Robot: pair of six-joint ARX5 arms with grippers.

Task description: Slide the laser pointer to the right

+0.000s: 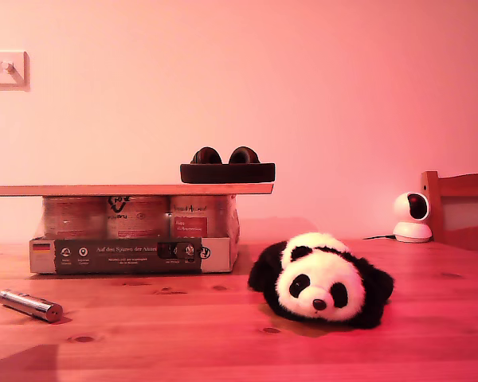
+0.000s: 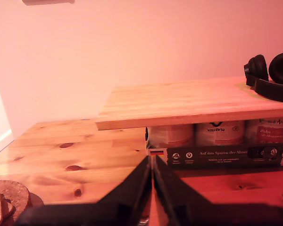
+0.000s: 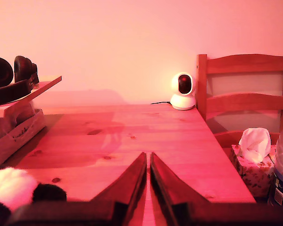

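A: Sweep the exterior view from its left. What lies there?

B: The laser pointer (image 1: 29, 305) lies on the wooden table (image 1: 223, 334) near that view's lower left, its darker cap toward the middle. Next come the cardboard tray of jars (image 1: 131, 239) carrying a wooden board (image 1: 127, 189), with headphones (image 1: 227, 165) on the board's end. Then the plush panda (image 1: 323, 278), and a small white camera (image 1: 412, 216) beside a chair (image 1: 458, 207) at that view's right.

A: And the grippers?

B: Neither arm shows in the exterior view. My first gripper (image 2: 152, 172) has its jaws pressed nearly together on nothing, facing the tray. My second gripper (image 3: 147, 168) is likewise almost closed and empty, with the panda at its flank.

A: So which step?

B: I judge the slide not yet begun. The first gripper seems nearer; it should drop beside the pointer's far end and push toward the panda, low and square, lest the cylinder roll.
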